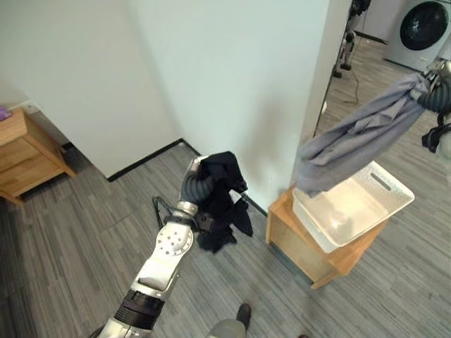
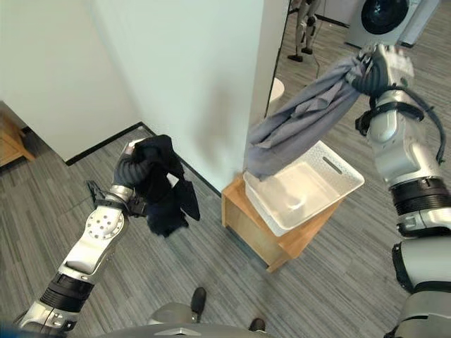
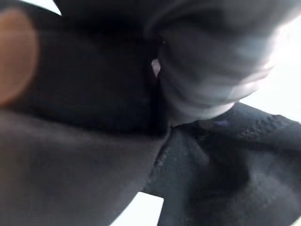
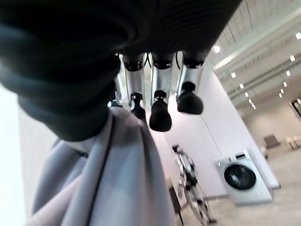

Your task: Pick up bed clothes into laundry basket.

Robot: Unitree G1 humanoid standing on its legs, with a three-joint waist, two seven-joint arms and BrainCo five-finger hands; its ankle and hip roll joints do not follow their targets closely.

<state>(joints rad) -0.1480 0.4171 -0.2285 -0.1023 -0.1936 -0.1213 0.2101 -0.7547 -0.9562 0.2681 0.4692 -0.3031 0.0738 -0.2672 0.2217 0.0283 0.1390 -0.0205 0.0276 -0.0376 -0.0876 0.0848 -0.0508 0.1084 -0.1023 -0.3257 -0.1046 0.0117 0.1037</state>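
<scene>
A black garment (image 1: 222, 204) hangs from my left hand (image 1: 199, 177), whose fingers are curled into it, held up over the grey floor beside the white pillar. The same black garment (image 3: 225, 174) lies right against my left wrist. My right hand (image 2: 373, 67) is raised high at the right, shut on a long grey cloth (image 2: 303, 127). That cloth slopes down to the left, and its lower end hangs over the far left part of the white laundry basket (image 2: 345, 176). My curled fingers (image 4: 160, 113) press into the grey cloth (image 4: 108, 179).
The basket sits on a low wooden stand (image 1: 303, 246) against a white pillar (image 1: 268, 84). A wooden bedside cabinet (image 1: 21, 151) stands at the far left. A washing machine (image 2: 384, 17) and another robot (image 2: 303, 28) are beyond the pillar.
</scene>
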